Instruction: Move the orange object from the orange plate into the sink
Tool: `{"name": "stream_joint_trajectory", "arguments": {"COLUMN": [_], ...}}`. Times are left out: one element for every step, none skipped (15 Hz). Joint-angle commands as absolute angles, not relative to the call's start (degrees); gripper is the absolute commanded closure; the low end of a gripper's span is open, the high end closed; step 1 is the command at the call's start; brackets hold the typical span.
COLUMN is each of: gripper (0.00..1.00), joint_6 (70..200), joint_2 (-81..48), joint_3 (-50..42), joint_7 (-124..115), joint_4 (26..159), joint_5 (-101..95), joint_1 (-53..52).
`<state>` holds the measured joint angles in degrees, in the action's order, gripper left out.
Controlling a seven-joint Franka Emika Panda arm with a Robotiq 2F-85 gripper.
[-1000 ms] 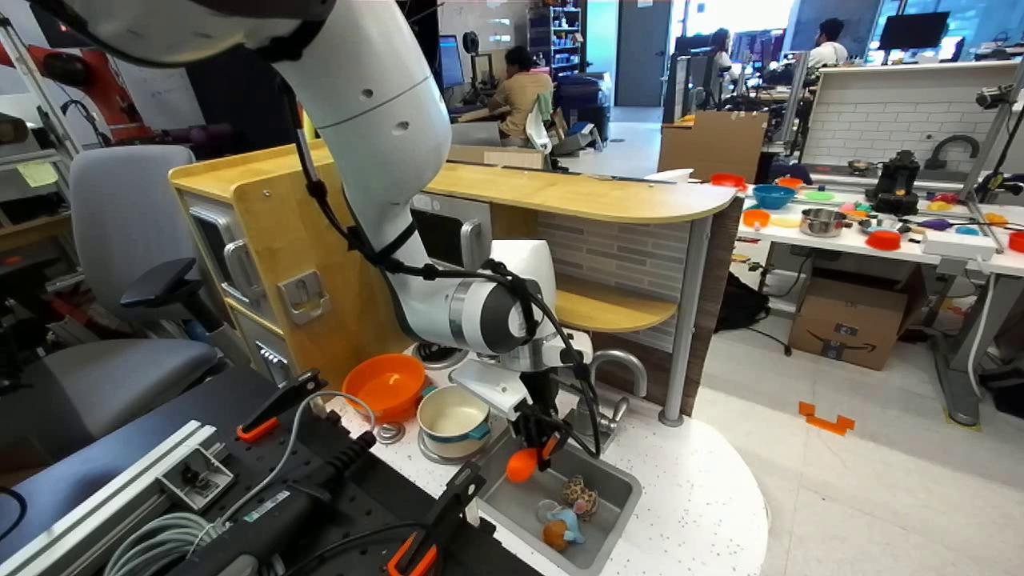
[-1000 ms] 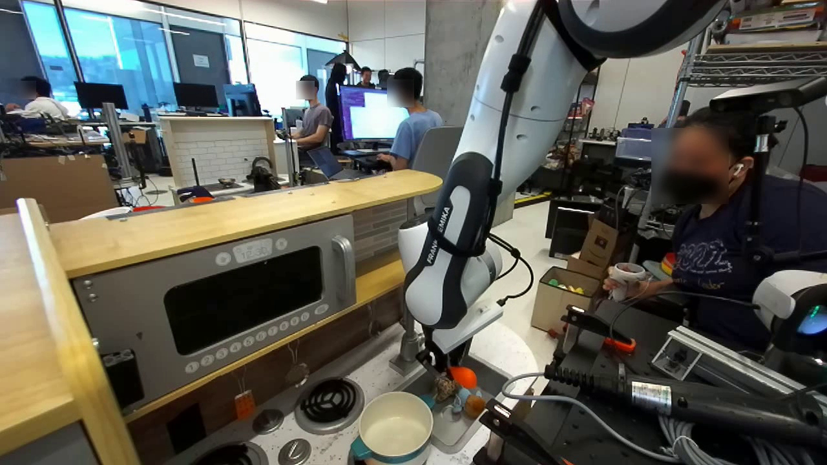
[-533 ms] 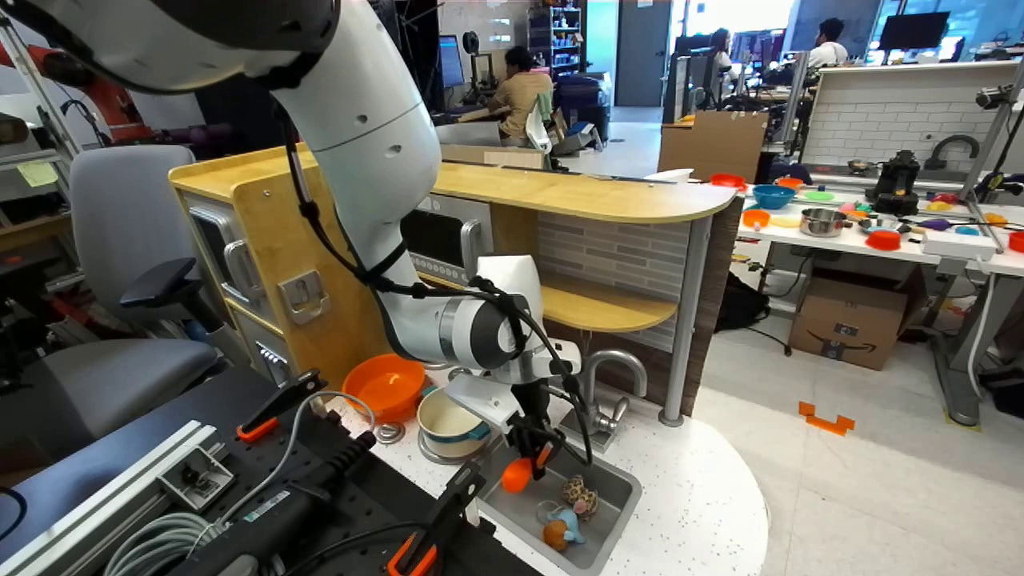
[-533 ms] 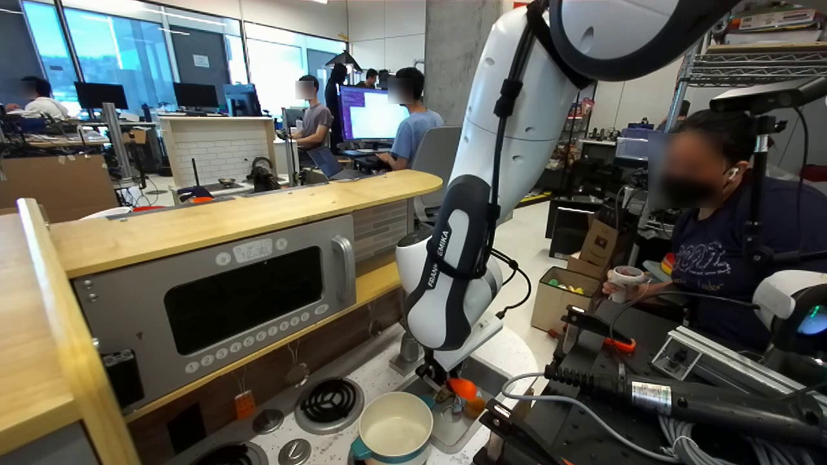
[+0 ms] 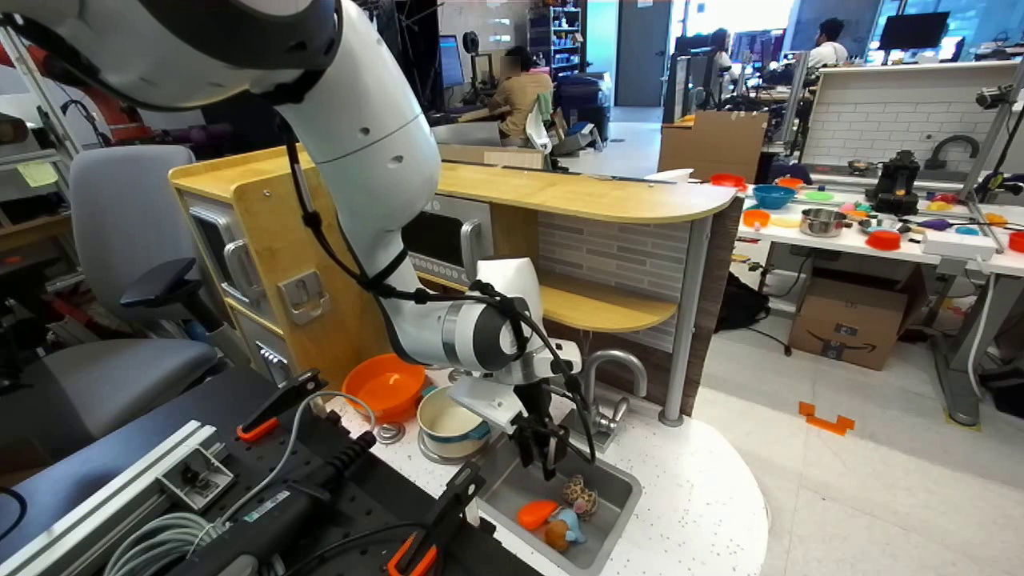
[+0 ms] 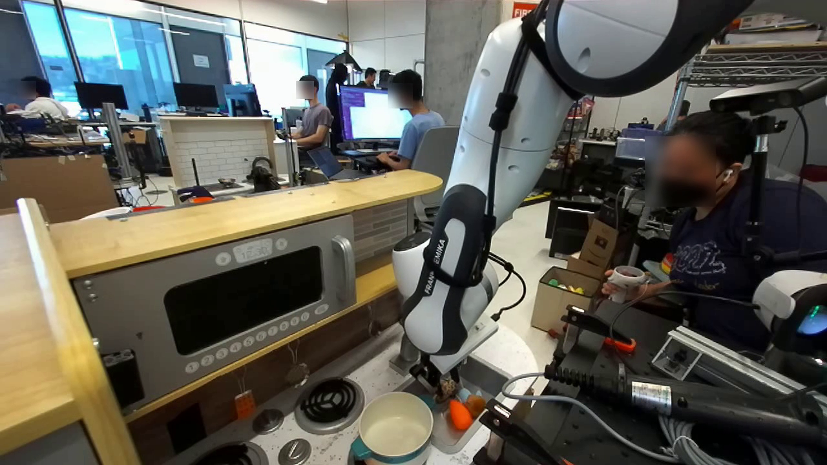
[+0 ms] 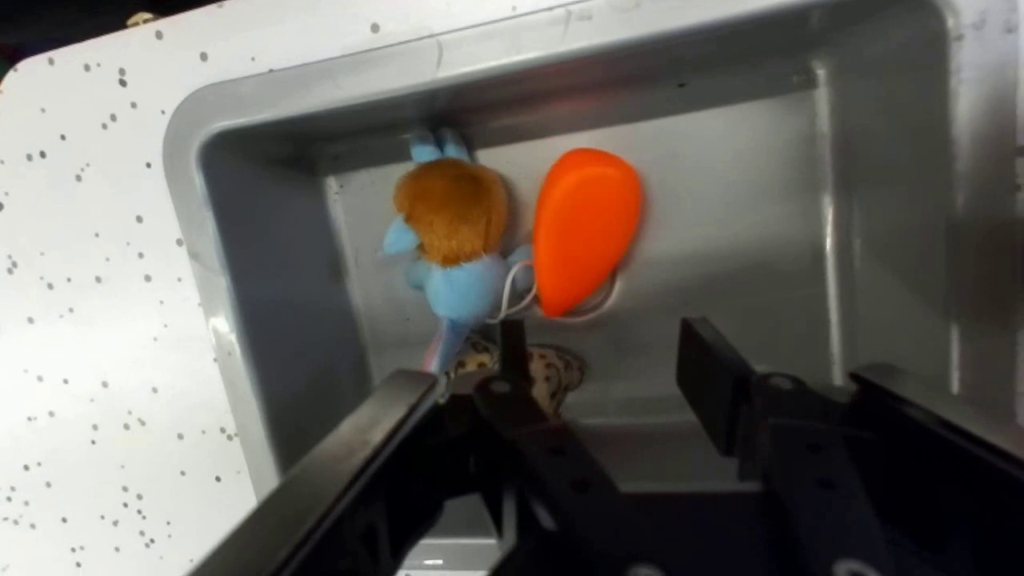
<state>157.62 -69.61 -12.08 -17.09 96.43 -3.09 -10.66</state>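
Note:
The orange object (image 5: 537, 514) is a smooth teardrop-shaped piece. It lies on the floor of the grey sink (image 5: 612, 490) in both exterior views (image 6: 460, 415) and in the wrist view (image 7: 586, 224). It sits beside a plush toy, partly over the drain. My gripper (image 7: 606, 340) is open and empty, its fingers spread above the sink. In an exterior view the gripper (image 5: 540, 464) is near the faucet side, apart from the orange object. The orange plate (image 5: 384, 384), a shallow bowl-like dish, stands on the counter beyond the pot in that view.
A blue-and-brown plush toy (image 7: 460, 232) and a leopard-spotted toy (image 7: 560, 372) lie in the sink. A cream pot with teal handles (image 5: 454, 420) stands beside it. The arched faucet (image 5: 616, 360) rises behind. A yellow shelf (image 5: 608, 304) overhangs, and a black clamp (image 5: 452, 500) is near.
The gripper lowered slightly, then opened and let go of the orange object. The orange object dropped from the fingers to the sink floor beside the plush toy.

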Motion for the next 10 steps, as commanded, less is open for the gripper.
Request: {"name": "stream_joint_trajectory", "arguments": {"gripper": [0.16, 0.08, 0.02, 0.0, 0.0, 0.0, 0.0, 0.0, 0.0, 0.0], "joint_6": [160.59, 161.11, 161.66, 162.21, 163.35, 164.35, 165.52, 166.55, 167.4, 168.05], "joint_2": [-70.59, -70.13, -69.08, -68.14, -66.64, -65.0, -63.69, -61.93, -60.4, -58.74], "joint_3": [-13.38, -13.32, -12.9, -12.64, -12.34, -12.14, -12.07, -11.78, -11.69, -11.59], "joint_7": [-16.99, -16.61, -15.95, -15.4, -14.52, -13.7, -13.04, -12.14, -11.44, -10.72], "joint_4": [96.44, 97.07, 98.26, 99.28, 101.04, 103.0, 104.65, 106.78, 108.66, 110.65], "joint_5": [-3.87, -3.98, -4.0, -3.99, -4.06, -4.13, -4.1, -4.09, -4.09, -4.15], "joint_1": [-12.29, -12.4, -12.3, -12.32, -12.38, -12.57, -12.76, -12.78, -12.91, -13.01]}}
